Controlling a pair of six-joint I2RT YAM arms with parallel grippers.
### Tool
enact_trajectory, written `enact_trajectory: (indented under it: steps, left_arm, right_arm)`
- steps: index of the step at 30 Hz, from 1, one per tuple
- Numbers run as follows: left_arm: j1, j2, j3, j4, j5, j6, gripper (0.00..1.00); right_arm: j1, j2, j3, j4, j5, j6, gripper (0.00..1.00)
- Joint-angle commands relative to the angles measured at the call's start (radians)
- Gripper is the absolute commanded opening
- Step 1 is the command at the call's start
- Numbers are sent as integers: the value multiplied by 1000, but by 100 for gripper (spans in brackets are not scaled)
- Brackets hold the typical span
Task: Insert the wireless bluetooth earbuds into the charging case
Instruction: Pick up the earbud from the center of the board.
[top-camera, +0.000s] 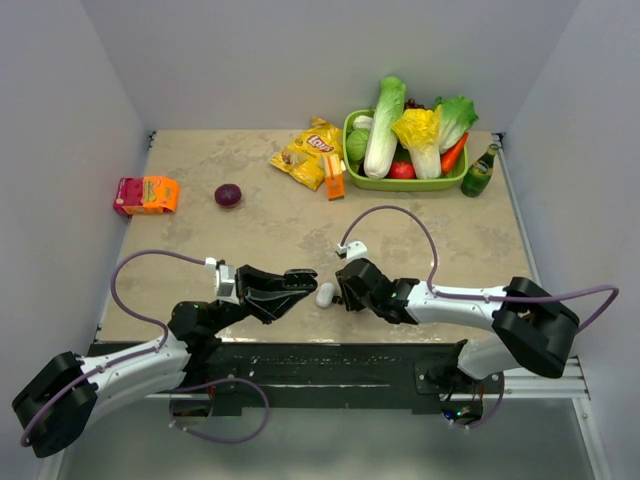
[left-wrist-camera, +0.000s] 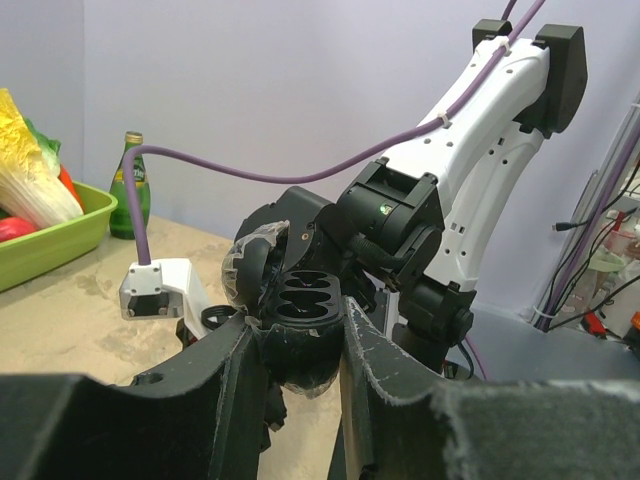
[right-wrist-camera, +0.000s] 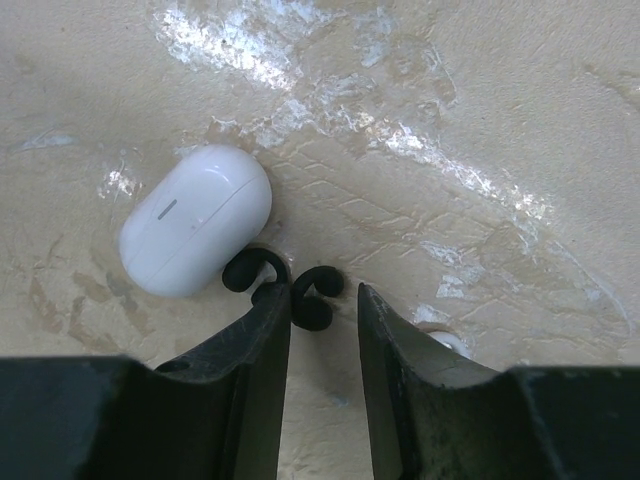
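The left gripper is pinching the black case between its two fingers and holds it above the table. The case is open, with its lid tipped back, and the two round wells inside are empty.

The right gripper is low over the table, near the left one. Its fingers stand a little apart with a narrow gap between them, and they are not pressed on anything. One black earbud lies on the table at the mouth of this gap. It touches the tip of the finger on the left side of the wrist view, and the other finger is apart from it. The second black earbud lies just beside the first one, outside the gap, near the same finger and just beside the white case. The white case is closed and lies flat on the table; in the top view it is between the two grippers. A small white thing shows behind the other finger. It is mostly hidden, and I cannot tell what it is.
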Motion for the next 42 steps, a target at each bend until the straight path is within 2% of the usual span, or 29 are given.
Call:
enact_trajectory:
  steps: [1, 5, 33, 38, 42]
  left_arm:
    - [1, 0, -191, 71, -7, 12, 0]
    - [1, 1, -191, 71, -5, 9, 0]
    - [1, 23, -204, 96, 7, -1, 0]
    - [1, 20, -205, 97, 7, -1, 0]
    - [1, 21, -205, 96, 10, -1, 0]
  right_arm:
    - [1, -35, 21, -11, 48, 18, 35]
    - [0, -42, 18, -20, 52, 23, 31]
    - [0, 16, 54, -107, 43, 63, 21]
    - [0, 4, 49, -107, 48, 63, 16]
    - [0, -25, 51, -115, 68, 60, 6]
